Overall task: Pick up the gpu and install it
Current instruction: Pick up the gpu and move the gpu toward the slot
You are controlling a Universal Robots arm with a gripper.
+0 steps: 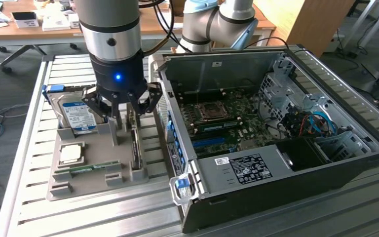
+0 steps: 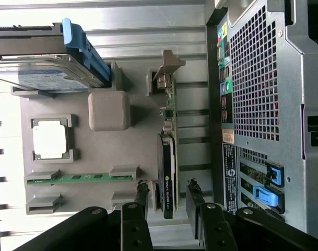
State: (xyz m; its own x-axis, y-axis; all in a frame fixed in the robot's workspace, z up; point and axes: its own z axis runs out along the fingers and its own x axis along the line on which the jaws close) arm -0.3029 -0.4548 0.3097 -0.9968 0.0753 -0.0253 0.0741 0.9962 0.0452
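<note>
Gpu: upright on edge in grey holder tray on slatted surface, at 9 o'clock of computer case, exterior view. Hand: open, fingers flanking card's end, apart from it.

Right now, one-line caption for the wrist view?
Open gripper lined up over the graphics card standing on edge in a gray parts tray, beside the computer case.

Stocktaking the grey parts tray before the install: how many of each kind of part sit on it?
Hard drive: 1
CPU: 1
Memory stick: 1
GPU: 1
Total: 4
</note>
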